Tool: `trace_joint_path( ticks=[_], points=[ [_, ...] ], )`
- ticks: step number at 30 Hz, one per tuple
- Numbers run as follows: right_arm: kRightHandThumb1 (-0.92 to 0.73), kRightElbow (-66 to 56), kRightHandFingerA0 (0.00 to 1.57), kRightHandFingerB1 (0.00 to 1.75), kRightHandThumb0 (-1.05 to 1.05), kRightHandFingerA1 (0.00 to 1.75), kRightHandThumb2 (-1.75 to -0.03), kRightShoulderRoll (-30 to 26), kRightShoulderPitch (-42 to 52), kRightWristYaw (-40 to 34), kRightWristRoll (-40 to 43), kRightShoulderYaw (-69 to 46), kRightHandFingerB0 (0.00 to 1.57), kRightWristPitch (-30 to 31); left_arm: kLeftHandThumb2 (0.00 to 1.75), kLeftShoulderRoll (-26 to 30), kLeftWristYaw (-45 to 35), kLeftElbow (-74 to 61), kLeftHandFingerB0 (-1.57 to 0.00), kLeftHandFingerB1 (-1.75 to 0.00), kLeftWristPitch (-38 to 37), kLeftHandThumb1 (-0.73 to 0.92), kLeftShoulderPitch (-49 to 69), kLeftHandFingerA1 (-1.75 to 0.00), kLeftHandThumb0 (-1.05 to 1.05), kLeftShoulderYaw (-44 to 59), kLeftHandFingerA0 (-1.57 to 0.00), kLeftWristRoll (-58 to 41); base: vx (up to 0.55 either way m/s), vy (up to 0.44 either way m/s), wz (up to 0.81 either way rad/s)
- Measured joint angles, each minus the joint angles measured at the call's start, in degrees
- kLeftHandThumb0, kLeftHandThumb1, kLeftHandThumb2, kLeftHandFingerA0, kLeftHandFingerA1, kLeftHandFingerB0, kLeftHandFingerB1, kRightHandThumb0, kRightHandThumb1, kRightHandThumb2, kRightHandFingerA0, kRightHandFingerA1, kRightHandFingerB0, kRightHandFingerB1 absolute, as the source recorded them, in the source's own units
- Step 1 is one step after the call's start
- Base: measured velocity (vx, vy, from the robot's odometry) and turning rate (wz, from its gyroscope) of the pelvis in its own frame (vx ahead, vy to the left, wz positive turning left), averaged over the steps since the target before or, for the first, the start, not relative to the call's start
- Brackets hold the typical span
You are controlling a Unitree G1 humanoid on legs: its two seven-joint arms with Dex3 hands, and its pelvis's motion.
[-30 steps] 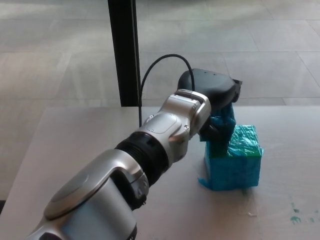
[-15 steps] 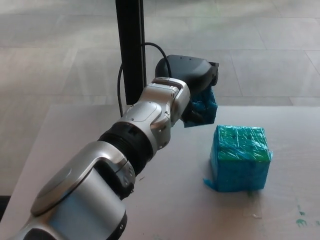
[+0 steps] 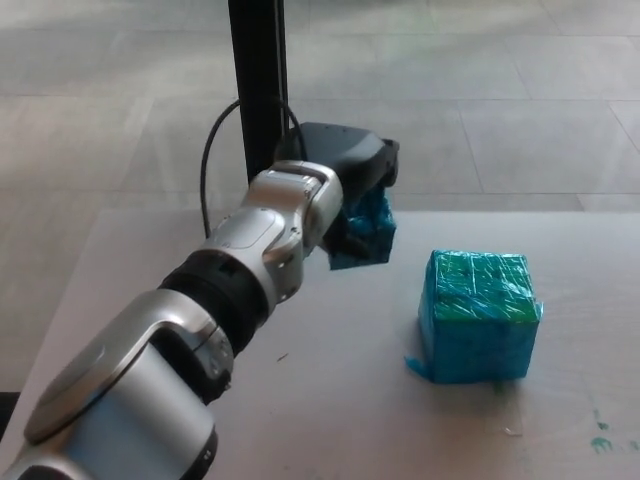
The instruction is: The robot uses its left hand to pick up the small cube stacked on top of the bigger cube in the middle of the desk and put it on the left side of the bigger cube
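My left hand (image 3: 345,170) reaches in from the lower left and is shut on the small blue cube (image 3: 366,232), which hangs in the air above the desk, partly hidden under the black palm. The bigger cube (image 3: 478,315), wrapped in blue and green tape, stands on the desk to the right of the held cube, with a clear gap between them. Its top is bare. My right hand is not in view.
A black post (image 3: 257,95) rises behind the desk's (image 3: 350,410) far edge, just behind my left hand, with a black cable (image 3: 215,150) looping beside it. Green paint marks (image 3: 600,435) dot the desk at the lower right.
My left hand took the small cube off the bigger cube and carried it to the left. The bigger cube stayed where it was; the camera shifted slightly.
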Motion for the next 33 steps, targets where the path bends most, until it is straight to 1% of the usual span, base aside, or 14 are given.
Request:
trace_joint_path(
  ticks=[7,9,13,16,19,20,22,23,24,25,26,28,29,33],
  points=[
    [-0.69,-1.47,0.67,0.51,-0.28,0.69,-0.64,-0.01,0.43,-0.03,-0.04,0.13,0.62,0.05,0.7,5.34,-2.59,-10.82,-0.76,-0.73,-1.11,0.72,7.04,-1.6,-0.37,-0.57,-0.77,0.36,0.0,0.0,0.0],
    [-0.69,-1.82,0.66,0.51,-0.29,0.71,-0.64,-0.06,0.48,-0.03,-0.05,0.13,0.61,0.13,0.72,6.42,-3.71,-13.38,-0.79,-0.8,-1.4,0.69,8.93,-1.62,-0.37,-0.79,-0.78,0.47,0.0,0.0,0.0],
    [-0.69,-1.82,0.68,0.49,-0.31,0.71,-0.62,-0.13,0.18,0.0,-0.11,0.32,0.62,0.29,0.78,7.07,-5.02,-17.62,-0.79,-0.72,-1.49,0.67,12.59,-1.66,-0.36,-0.19,-0.83,0.42,0.0,0.0,0.0],
    [-0.67,-1.53,0.69,0.52,-0.32,0.74,-0.62,-0.14,-0.03,-0.04,-0.17,0.5,0.65,0.31,0.83,6.81,-5.5,-21.16,-0.8,-1.16,-1.35,0.62,15.43,-1.75,-0.33,0.51,-0.82,0.39,0.0,0.0,0.0],
    [-0.67,-1.46,0.68,0.53,-0.3,0.75,-0.63,-0.14,-0.18,-0.12,-0.2,0.56,0.65,0.37,0.79,5.49,-5.9,-24.35,-0.79,-1.11,-0.23,0.65,18.86,-1.75,-0.34,1.14,-0.8,0.32,0.0,0.0,0.0],
    [-0.67,-1.45,0.68,0.52,-0.31,0.71,-0.63,-0.14,-0.3,-0.12,-0.2,0.58,0.64,0.36,0.92,4.74,-6.3,-25.33,-0.76,-1.39,0.42,0.6,20.19,-1.75,-0.31,1.35,-0.86,0.33,0.0,0.0,0.0],
    [-0.67,-0.8,0.68,0.51,-0.32,0.7,-0.62,-0.15,-0.76,-0.13,-0.2,0.6,0.63,0.29,0.82,4.04,-6.49,-25.67,-0.76,-1.34,0.93,0.62,21.19,-1.75,-0.35,1.89,-0.83,0.32,0.0,0.0,0.0],
    [-0.67,-0.28,0.68,0.51,-0.32,0.69,-0.62,-0.15,-0.97,-0.13,-0.21,0.61,0.64,0.21,0.86,3.84,-6.49,-25.66,-0.78,-1.38,1.1,0.62,21.52,-1.71,-0.32,2.07,-1.03,0.32,0.0,0.0,0.0],
    [-0.68,0.2,0.67,0.51,-0.31,0.71,-0.62,-0.15,-1.1,-0.13,-0.21,0.62,0.63,0.15,0.85,3.71,-6.49,-25.63,-0.77,-1.33,1.25,0.57,21.84,-1.75,-0.32,2.24,-0.84,0.33,0.0,0.0,0.0],
    [-0.68,0.63,0.67,0.51,-0.31,0.71,-0.62,-0.15,-1.23,-0.13,-0.21,0.62,0.63,0.14,0.85,3.56,-6.51,-25.34,-0.77,-1.33,1.5,0.57,21.97,-1.75,-0.32,2.45,-0.84,0.33,0.0,0.0,0.0],
    [-0.68,0.57,0.67,0.49,-0.32,0.69,-0.61,-0.15,-1.24,-0.13,-0.2,0.63,0.63,0.14,0.81,3.52,-6.49,-25.19,-0.72,-1.37,1.72,0.59,22.08,-1.71,-0.29,2.75,-1.0,0.33,0.0,0.0,0.0],
    [-0.67,0.58,0.69,0.5,-0.31,0.73,-0.61,-0.16,-1.25,-0.16,-0.23,0.75,0.64,0.13,0.78,3.57,-6.49,-25.05,-0.7,-1.4,1.75,0.6,22.24,-1.75,-0.28,3.06,-0.97,0.35,0.0,0.0,0.0],
    [-0.67,0.6,0.7,0.49,-0.32,0.71,-0.6,-0.16,-1.28,-0.16,-0.24,0.81,0.65,0.12,0.66,3.6,-6.47,-24.97,-0.74,-0.68,1.78,0.68,22.24,-1.71,-0.34,3.09,-0.84,0.42,0.0,0.0,0.0],
    [-0.66,1.0,0.69,0.48,-0.33,0.66,-0.6,-0.16,-1.39,-0.27,-0.38,1.09,0.63,-0.03,0.63,3.77,-5.9,-23.96,-0.78,-0.67,2.05,0.67,22.08,-1.68,-0.37,2.99,-0.8,1.01,0.0,0.0,0.0]
  ],
)
